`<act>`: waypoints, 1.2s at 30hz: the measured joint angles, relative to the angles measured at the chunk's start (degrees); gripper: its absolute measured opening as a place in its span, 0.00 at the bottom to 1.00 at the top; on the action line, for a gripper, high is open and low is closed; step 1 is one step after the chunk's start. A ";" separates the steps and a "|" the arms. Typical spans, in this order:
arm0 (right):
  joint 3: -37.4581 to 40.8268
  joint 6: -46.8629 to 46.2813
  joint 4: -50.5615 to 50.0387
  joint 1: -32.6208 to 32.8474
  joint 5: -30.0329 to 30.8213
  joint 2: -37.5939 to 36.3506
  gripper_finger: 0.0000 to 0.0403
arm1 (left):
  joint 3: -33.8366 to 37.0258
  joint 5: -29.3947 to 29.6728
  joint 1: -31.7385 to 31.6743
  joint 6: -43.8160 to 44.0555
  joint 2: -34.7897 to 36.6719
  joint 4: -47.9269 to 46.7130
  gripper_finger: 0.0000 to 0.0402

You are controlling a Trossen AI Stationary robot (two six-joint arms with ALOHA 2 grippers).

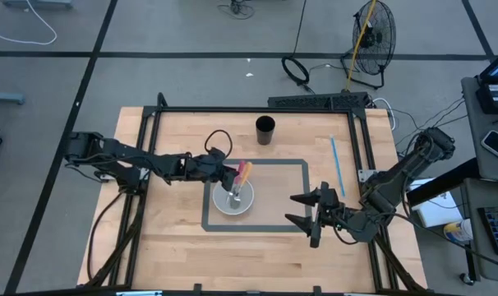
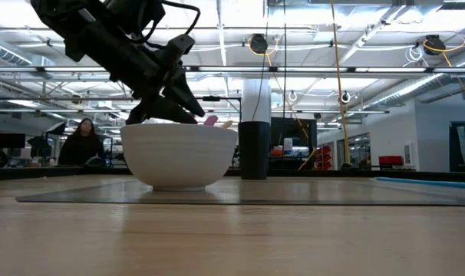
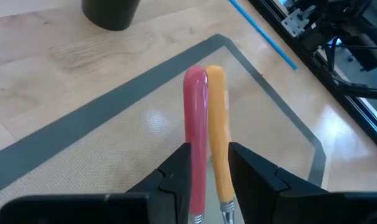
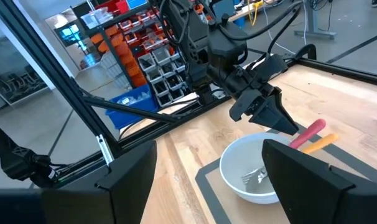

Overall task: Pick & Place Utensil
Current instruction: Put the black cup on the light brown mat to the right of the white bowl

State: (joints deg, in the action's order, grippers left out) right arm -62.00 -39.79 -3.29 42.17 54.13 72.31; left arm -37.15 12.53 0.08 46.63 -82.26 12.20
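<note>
Left gripper (image 1: 230,174): over the white bowl (image 1: 233,200) at its rim, fingers (image 3: 176,177) spread just wider than the two handles that pass between them; whether they press on the handles cannot be told.
Utensils: pink-handled utensil (image 3: 195,124) and orange-handled utensil (image 3: 216,127) lying side by side, metal ends down inside the bowl, handles leaning out over its rim (heads glint at the bowl's bottom in the right wrist view).
White bowl: on the grey mat (image 1: 290,168) marked out on the tabletop (image 1: 175,247), toward the mat's left half.
Right gripper (image 1: 305,209): fingers spread wide, holding nothing, high over the mat's right edge, well apart from the bowl.
Black cup (image 1: 265,130): upright, beyond the mat.
Blue straw (image 1: 337,165): flat on the tabletop, right of the mat.
</note>
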 joint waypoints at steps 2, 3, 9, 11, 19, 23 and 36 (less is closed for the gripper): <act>0.00 0.00 -0.02 0.00 0.00 0.00 0.71 | 0.00 0.00 0.00 -0.13 0.00 0.07 0.27; 0.00 0.00 -0.02 0.00 0.00 0.00 0.71 | 0.00 0.00 0.00 -0.16 0.00 0.05 0.27; 0.00 -0.02 -0.46 0.00 0.00 0.00 0.71 | 0.06 -2.99 -0.38 -5.41 1.01 3.01 0.28; 0.00 -0.02 -0.52 0.00 0.00 0.00 0.71 | 0.06 -6.32 -1.04 -7.29 2.35 6.63 0.28; 0.00 -0.02 -2.18 -1.45 -0.10 0.00 0.71 | 0.02 -15.94 -3.21 -13.14 13.92 8.89 0.28; 0.00 0.95 -3.22 -4.62 -1.95 -0.04 0.71 | 0.02 -20.18 -2.48 -18.94 21.82 8.62 0.28; -0.04 5.97 -9.22 -32.21 -23.34 -6.39 0.71 | 0.02 -18.54 3.41 -24.46 39.82 -9.13 0.28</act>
State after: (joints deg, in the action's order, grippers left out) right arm -62.04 -33.83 -12.51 9.96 30.79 65.92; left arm -37.12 -6.01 3.48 22.17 -42.44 3.07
